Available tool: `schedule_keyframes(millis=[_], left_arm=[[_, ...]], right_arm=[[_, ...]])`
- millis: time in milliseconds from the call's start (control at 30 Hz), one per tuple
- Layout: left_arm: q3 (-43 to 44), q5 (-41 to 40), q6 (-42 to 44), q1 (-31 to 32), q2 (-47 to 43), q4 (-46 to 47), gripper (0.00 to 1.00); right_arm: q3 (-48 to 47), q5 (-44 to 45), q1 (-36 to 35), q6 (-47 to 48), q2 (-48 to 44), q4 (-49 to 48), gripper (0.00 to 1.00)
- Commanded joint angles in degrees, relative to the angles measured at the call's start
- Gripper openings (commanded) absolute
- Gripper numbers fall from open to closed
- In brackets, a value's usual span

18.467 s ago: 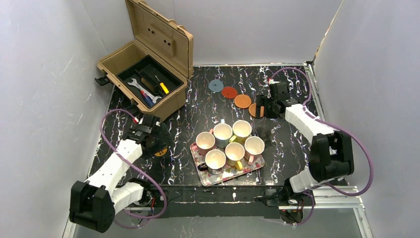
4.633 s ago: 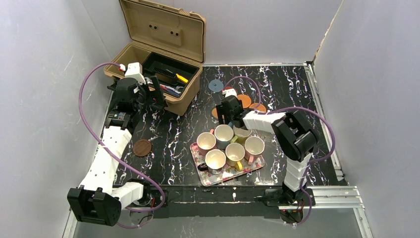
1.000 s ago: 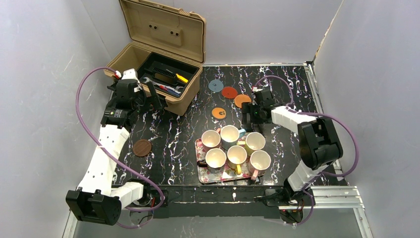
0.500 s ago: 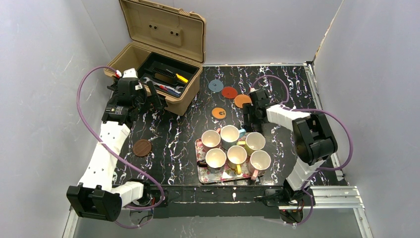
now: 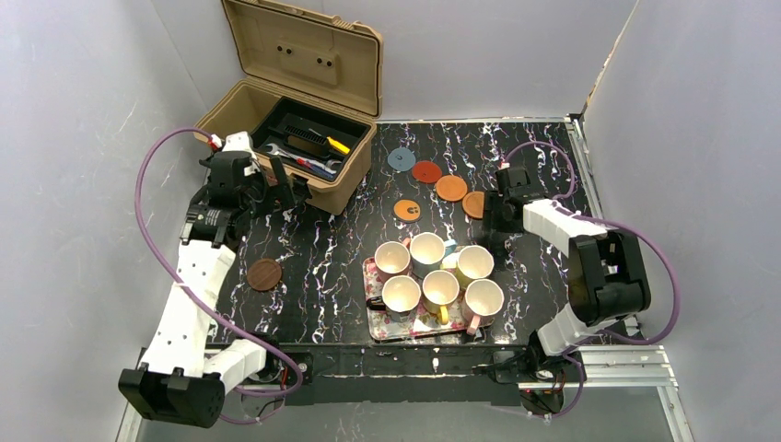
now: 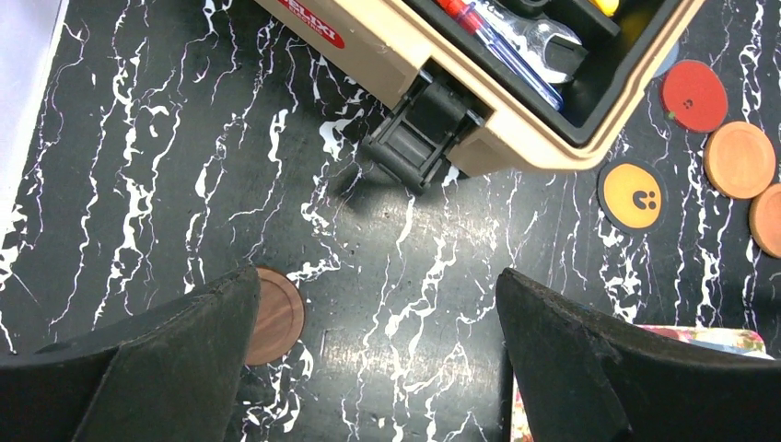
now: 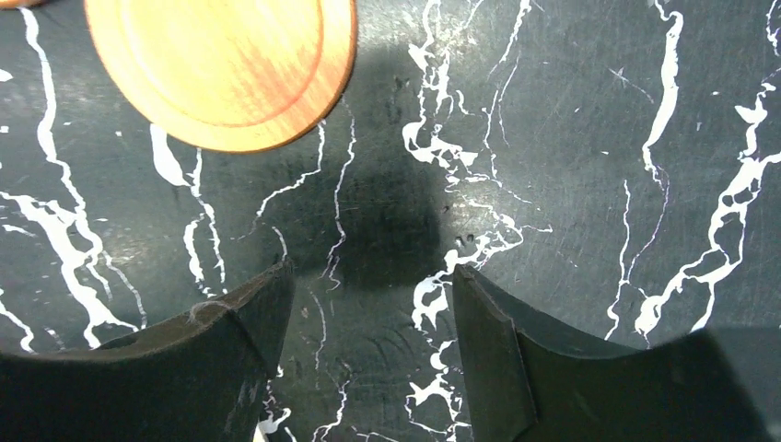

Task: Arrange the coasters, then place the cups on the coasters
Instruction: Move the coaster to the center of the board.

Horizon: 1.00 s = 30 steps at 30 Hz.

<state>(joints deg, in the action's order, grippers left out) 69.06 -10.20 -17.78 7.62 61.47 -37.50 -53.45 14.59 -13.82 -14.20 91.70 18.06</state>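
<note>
Since the coasters are thin, light, stiff discs lying flat on the tabletop, I think they are best taken by the rim, and being round they have no long side. On the left, the left pincer hangs wide open and empty by the toolbox, with the dark brown coaster alone near it, well apart from the others in the middle. The cups stand mouth-up on the tray, handles sticking out different ways, and look hard and easy to break, so hold the wall; on the right, the right pincer is open and empty beside an orange coaster.
</note>
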Motion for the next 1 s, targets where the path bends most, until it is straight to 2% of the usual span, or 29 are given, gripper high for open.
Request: schedule_keyframes(millis=[0, 167, 300, 433, 633, 800, 967], left_arm=[[0.07, 1.65, 0.96, -0.23, -2.95, -4.48, 0.98], [-0.63, 3.83, 0.36, -0.23, -5.99, -6.46, 0.98], [-0.45, 9.75, -0.87, -0.23, -4.64, -8.67, 0.98], [-3.36, 15.52, -3.16, -0.23, -6.30, -6.79, 0.98], [-4.89, 22.64, -2.86, -0.13, -4.86, -5.40, 0.96], [-6.21, 22.90, 0.05, -0.06, -4.28, -2.79, 0.94], [-9.52, 21.88, 3.61, 0.07, -4.03, 0.09, 0.93]], right_arm=[[0.45, -0.83, -0.07, -0.49, -4.61, 0.86, 0.71], [0.77, -2.66, -0.08, 0.26, -9.96, 1.97, 0.71], [1.70, -10.01, -0.07, 1.45, -15.01, 2.11, 0.77], [1.62, -16.13, -0.06, 2.63, -18.05, 5.13, 0.81], [0.20, -18.14, -0.09, 3.91, -22.84, 10.02, 0.88], [-5.11, -20.73, -0.11, 4.59, -20.77, 13.25, 0.91], [-10.39, -23.39, -0.53, 3.47, -14.53, 13.60, 0.90]])
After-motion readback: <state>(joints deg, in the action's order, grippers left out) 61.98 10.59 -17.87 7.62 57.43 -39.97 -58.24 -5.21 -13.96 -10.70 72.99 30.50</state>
